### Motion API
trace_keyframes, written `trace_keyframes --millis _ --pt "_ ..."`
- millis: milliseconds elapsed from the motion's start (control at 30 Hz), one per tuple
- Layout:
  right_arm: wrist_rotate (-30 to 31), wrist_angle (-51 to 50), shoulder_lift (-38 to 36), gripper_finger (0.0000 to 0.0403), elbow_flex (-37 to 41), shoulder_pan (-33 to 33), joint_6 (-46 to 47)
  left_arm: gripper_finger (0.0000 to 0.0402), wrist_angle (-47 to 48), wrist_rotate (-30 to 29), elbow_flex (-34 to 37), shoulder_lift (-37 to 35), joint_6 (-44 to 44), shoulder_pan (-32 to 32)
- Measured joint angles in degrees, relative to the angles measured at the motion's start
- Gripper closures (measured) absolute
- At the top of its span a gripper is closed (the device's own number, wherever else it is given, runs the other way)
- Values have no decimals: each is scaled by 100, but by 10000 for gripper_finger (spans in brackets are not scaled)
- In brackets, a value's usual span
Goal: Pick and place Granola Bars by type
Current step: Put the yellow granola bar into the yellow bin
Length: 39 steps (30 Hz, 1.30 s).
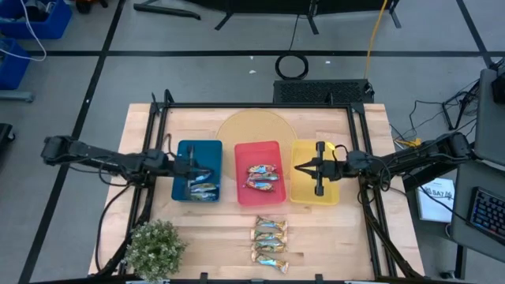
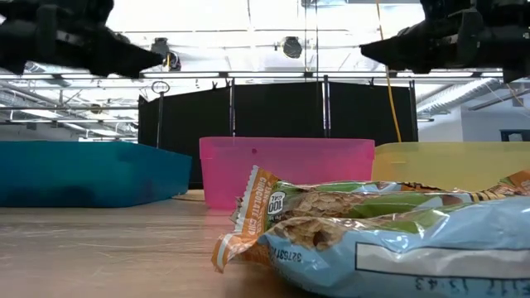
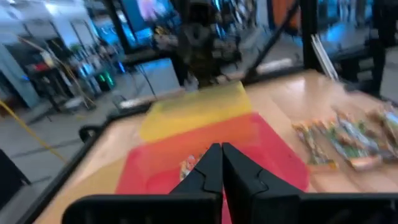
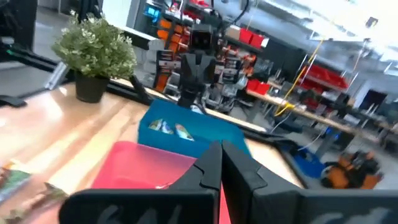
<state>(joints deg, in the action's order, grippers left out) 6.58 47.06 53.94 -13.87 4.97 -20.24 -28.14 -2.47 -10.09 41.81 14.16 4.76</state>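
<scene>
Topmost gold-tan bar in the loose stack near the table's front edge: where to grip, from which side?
Judging from the high view, come straight down on the topmost bar. It lies flat, long axis left-right, with the next bar tight against its near edge. Pinch mid-length across the short width, one finger on the free far edge, the other in the seam. Both grippers, left and right, are shut over trays.
</scene>
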Motion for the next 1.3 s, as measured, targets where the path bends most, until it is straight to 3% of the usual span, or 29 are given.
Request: trace_keyframes --millis 133,200,300,433,667,900,1133,1300 --pt "877 156 3 403 -26 2 -60 396 -199 28 440 -371 -144 -101" --pt "1277 -236 1 403 -226 46 -68 396 -165 37 513 -458 -81 -100" --pt "1806 -1772 130 403 -876 298 -204 380 -256 -114 474 -528 85 -99" --pt "2505 -3890 708 403 -2189 800 393 357 -168 -418 468 -545 48 -99" --pt "2525 -5769 2382 403 -4293 1734 1761 340 -98 -655 468 -547 69 -99" --pt "2780 -7275 4072 403 -5712 2540 2915 339 -368 -655 468 -582 134 -77" --pt "2298 -7326 4851 401 -6074 2856 4290 339 -411 -657 468 -589 536 -77" --pt "1716 -7480 5130 359 -6074 2802 4644 339 -538 -659 466 -589 669 -77"
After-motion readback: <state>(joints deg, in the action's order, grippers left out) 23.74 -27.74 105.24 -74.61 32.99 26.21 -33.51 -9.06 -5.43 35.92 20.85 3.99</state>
